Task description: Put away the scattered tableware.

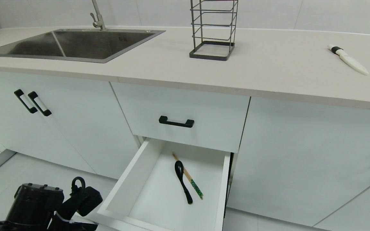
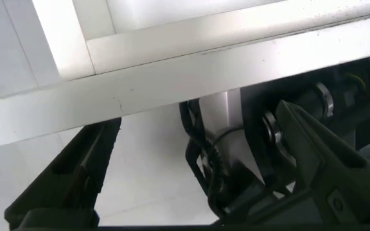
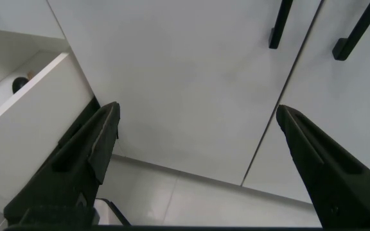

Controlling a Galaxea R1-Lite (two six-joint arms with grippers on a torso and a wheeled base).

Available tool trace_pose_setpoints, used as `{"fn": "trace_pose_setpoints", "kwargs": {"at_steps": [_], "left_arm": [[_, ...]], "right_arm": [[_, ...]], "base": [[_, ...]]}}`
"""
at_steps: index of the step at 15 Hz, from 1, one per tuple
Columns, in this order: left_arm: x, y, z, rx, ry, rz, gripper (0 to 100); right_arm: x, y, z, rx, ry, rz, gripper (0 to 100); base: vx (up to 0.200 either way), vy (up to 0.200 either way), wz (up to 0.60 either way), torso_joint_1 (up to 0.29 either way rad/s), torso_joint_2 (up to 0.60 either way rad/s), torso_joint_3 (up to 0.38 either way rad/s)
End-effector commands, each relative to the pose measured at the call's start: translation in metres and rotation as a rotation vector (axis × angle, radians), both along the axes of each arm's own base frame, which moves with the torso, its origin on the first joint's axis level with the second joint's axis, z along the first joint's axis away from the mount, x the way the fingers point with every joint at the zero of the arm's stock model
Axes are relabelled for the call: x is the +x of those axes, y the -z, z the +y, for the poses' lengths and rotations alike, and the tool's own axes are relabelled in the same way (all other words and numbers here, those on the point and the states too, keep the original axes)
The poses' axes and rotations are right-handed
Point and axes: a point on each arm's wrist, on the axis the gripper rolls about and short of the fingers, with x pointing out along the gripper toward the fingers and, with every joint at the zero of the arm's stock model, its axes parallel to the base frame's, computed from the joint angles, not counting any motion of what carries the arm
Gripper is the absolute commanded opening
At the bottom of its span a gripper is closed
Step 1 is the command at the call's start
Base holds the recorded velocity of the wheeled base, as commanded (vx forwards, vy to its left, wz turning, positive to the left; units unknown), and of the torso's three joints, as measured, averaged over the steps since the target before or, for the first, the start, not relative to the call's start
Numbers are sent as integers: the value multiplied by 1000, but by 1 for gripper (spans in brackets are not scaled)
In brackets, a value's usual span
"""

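Fig.: both pairs of fingers spread, holding nothing. My left gripper (image 2: 196, 122) hangs low, just before the front edge of the open drawer (image 1: 224, 186). My right gripper (image 3: 198, 114) faces the cabinet doors (image 3: 191, 83) beside it. Spoon (image 1: 182, 179) and chopsticks (image 1: 189, 178) lie in the drawer. The knife (image 1: 348, 60) lies on the tabletop (image 1: 284, 64), well above and rightward of both grippers, its long axis slanting far-left to near-right. I judge the right arm nearer.

Bright, even light; soft shadows.
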Motion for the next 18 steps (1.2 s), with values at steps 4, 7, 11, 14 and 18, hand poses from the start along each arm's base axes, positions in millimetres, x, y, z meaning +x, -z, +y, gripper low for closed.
{"fn": "trace_pose_setpoints", "kwargs": {"at_steps": [4, 7, 11, 14, 18], "left_arm": [[4, 3, -2, -8, 8, -34, 100], [15, 10, -4, -9, 0, -90, 100], [27, 13, -11, -21, 12, -192, 100], [37, 18, -20, -37, 39, -231, 100], [45, 18, -22, -60, 33, -281, 100]], "right_arm": [[0, 0, 0, 0, 0, 2, 100], [0, 0, 0, 0, 0, 2, 100], [0, 0, 0, 0, 0, 2, 100], [0, 0, 0, 0, 0, 2, 100], [0, 0, 0, 0, 1, 2, 100]], "base": [[0, 0, 0, 0, 0, 0], [0, 0, 0, 0, 0, 0], [0, 0, 0, 0, 0, 0], [0, 0, 0, 0, 0, 0], [0, 0, 0, 0, 0, 0]]}}
